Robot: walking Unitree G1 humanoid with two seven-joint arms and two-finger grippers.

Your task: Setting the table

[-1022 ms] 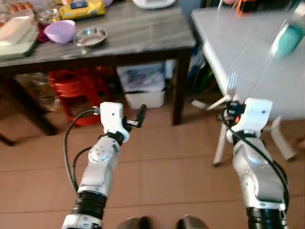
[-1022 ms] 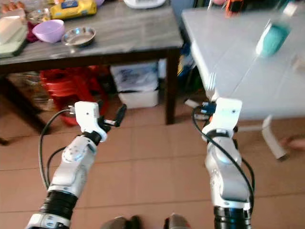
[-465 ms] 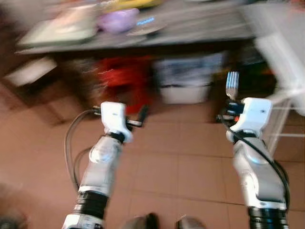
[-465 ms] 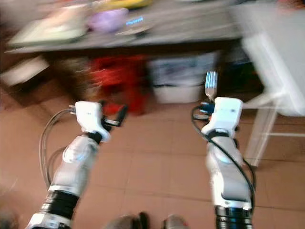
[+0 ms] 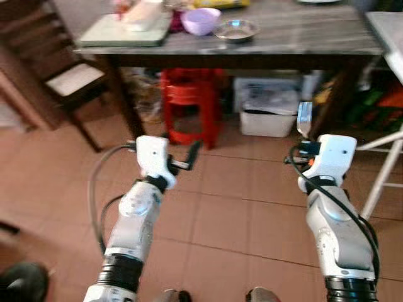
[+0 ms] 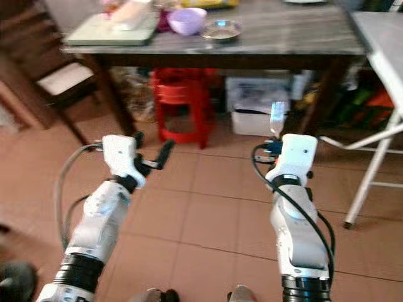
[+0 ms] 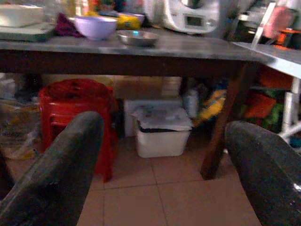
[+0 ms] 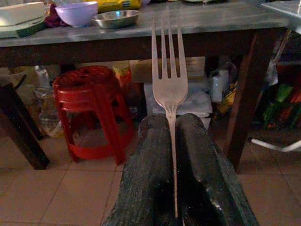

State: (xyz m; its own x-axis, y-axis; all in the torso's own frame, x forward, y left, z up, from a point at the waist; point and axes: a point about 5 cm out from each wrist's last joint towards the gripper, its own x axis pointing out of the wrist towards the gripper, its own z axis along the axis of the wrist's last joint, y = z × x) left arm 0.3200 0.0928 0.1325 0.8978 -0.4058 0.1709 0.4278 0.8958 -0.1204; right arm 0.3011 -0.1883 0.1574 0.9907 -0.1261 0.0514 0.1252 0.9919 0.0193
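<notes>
My right gripper (image 8: 174,141) is shut on a silver fork (image 8: 168,75) whose tines point up and forward; the fork (image 5: 304,117) stands above the right wrist at mid height over the floor. My left gripper (image 7: 164,155) is open with nothing between its fingers (image 7: 66,174), held out over the tiles. Ahead stands a grey-topped table (image 5: 302,38) with dark legs. On it sit a purple bowl (image 5: 200,20), a small metal dish (image 5: 235,29) and a pale green tray (image 5: 123,34) with a white container.
A red plastic stool (image 5: 189,100) and a white bin (image 5: 267,116) sit under the table. A dark wooden chair (image 5: 56,75) stands at the left. A white folding table's leg (image 5: 384,176) is at the right. Bare tiled floor lies between me and the table.
The camera has swung left: the grey table is now centred and the white table has slid to the right edge. Both arms hold the same pose, fork still gripped.
</notes>
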